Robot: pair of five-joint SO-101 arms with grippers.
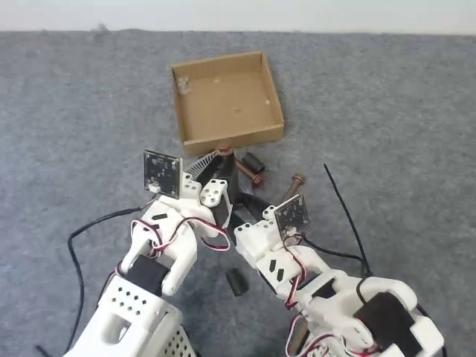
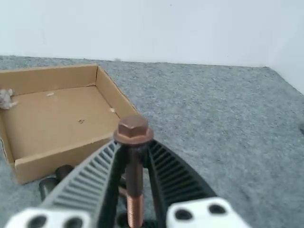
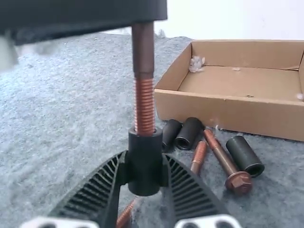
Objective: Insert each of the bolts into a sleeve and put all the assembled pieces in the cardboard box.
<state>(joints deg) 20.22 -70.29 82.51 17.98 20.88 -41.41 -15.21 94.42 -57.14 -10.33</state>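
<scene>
The left end effector (image 2: 133,145) is clamped on a copper-coloured bolt (image 2: 134,134) just below its hexagonal head, with the threaded shank hanging straight down between the jaws. Directly beneath it, the right end effector (image 3: 143,160) is closed around a black sleeve (image 3: 143,164) held upright, and the bolt's threaded tip sits at or just inside the sleeve's mouth.

Beyond the right end effector lies the cardboard box (image 3: 228,113), with no assembled pieces in it. In front of its near wall, loose sleeves (image 3: 189,133) and at least three more bolts (image 3: 222,159) lie on the grey worktop (image 1: 387,111).

The main risk, as I judge it, is misalignment. A slight tilt of either part could jam the threads on the sleeve's rim and push the sleeve out of its grip. Letting go of the bolt before it seats could tip it out.

No label or writing can be read on the box or the parts.
</scene>
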